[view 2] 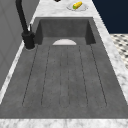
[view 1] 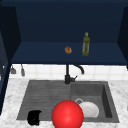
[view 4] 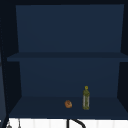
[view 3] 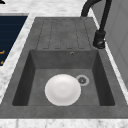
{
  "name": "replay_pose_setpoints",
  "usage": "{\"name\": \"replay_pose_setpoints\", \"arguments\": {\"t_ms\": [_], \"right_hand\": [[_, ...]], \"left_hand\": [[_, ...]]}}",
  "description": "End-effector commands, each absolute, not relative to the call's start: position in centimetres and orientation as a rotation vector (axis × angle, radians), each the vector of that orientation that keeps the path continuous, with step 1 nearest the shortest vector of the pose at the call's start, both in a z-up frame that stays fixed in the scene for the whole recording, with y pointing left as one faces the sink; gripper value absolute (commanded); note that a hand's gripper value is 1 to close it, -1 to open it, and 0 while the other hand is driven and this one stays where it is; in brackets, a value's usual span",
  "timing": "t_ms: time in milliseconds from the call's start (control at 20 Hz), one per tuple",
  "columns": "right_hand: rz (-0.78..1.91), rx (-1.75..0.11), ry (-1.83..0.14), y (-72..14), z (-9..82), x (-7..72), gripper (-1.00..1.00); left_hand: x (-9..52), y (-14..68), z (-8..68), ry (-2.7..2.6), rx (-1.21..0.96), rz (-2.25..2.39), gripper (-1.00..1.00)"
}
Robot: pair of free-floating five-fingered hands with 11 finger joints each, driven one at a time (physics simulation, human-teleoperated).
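The left robot hand (view 1: 33, 117), spread or curled I cannot tell, is hanging at nine o'clock from the red ball (view 1: 67, 115), which is probably smooth and slippery and best cupped from underneath.

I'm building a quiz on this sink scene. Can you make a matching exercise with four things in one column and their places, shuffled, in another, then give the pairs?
Things:
1. white plate
2. green bottle
3. left hand
4. black faucet

Places:
A. at the front left edge of the sink
B. on the cabinet's lower shelf, right of a small orange thing
C. in the basin beside the drain
D. behind the sink, at the middle of its back edge

Pairs: 1-C, 2-B, 3-A, 4-D
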State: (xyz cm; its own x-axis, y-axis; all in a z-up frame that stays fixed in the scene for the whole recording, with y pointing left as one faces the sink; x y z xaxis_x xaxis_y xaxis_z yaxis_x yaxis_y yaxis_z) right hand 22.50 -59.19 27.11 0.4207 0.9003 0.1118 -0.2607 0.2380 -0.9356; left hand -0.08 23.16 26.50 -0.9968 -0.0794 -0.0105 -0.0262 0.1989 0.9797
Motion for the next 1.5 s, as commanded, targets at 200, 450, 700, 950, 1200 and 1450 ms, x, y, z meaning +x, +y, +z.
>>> {"name": "replay_pose_setpoints", "arguments": {"t_ms": [200,450,700,950,1200,1450], "right_hand": [[0.893,-1.069,-0.841,-63.3,22.8,25.9,1.00],[0.870,-1.095,-0.859,-65.7,19.1,28.9,1.00],[0.847,-1.140,-0.869,-66.7,15.5,31.0,1.00],[0.834,-1.179,-0.902,-67.5,11.6,32.2,1.00],[0.844,-1.233,-0.938,-68.9,10.0,34.8,1.00],[0.826,-1.376,-0.960,-69.3,8.8,37.0,1.00]], "left_hand": [[-0.1,23.2,26.5,-2.399,0.106,-1.959,0.00],[-0.1,23.2,26.5,-2.399,0.106,-1.959,0.00],[-0.1,23.2,26.5,-2.399,0.106,-1.959,0.00],[-0.1,23.2,26.5,-2.399,0.106,-1.959,0.00],[-0.1,23.2,26.5,-2.399,0.106,-1.959,0.00],[-0.1,23.2,26.5,-2.399,0.106,-1.959,0.00]]}}
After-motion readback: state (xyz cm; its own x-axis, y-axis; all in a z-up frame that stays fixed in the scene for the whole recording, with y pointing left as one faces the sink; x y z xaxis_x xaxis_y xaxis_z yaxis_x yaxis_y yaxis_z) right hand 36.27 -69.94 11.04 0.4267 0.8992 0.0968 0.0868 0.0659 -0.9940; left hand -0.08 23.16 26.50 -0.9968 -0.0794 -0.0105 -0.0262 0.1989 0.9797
